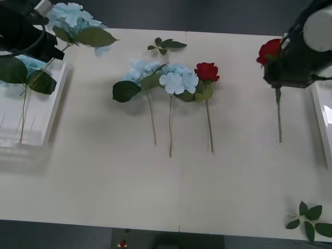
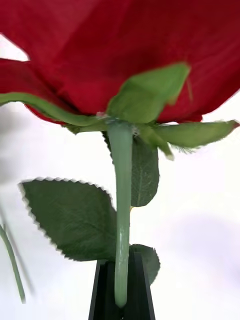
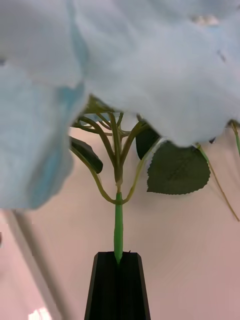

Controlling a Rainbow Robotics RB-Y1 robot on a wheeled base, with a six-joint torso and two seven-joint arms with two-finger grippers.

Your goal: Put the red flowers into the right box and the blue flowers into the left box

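Observation:
My right gripper [image 2: 120, 290] is shut on the stem of a red flower [image 1: 268, 50], held above the table near the right box [image 1: 324, 116]; its stem hangs down. The bloom [image 2: 125, 55] fills the top of the right wrist view. At the back left, my left gripper [image 3: 118, 272] is shut on the stem of a blue flower [image 1: 72, 16], held by the far end of the left box [image 1: 54, 104]. Another blue flower [image 1: 31, 70] lies in that box. Two blue flowers [image 1: 142, 72] [image 1: 179, 80] and a red flower [image 1: 207, 71] lie side by side mid-table.
One loose green leaf sprig [image 1: 166, 45] lies at the table's back, another [image 1: 310, 218] at the front right corner. The front half of the table is bare.

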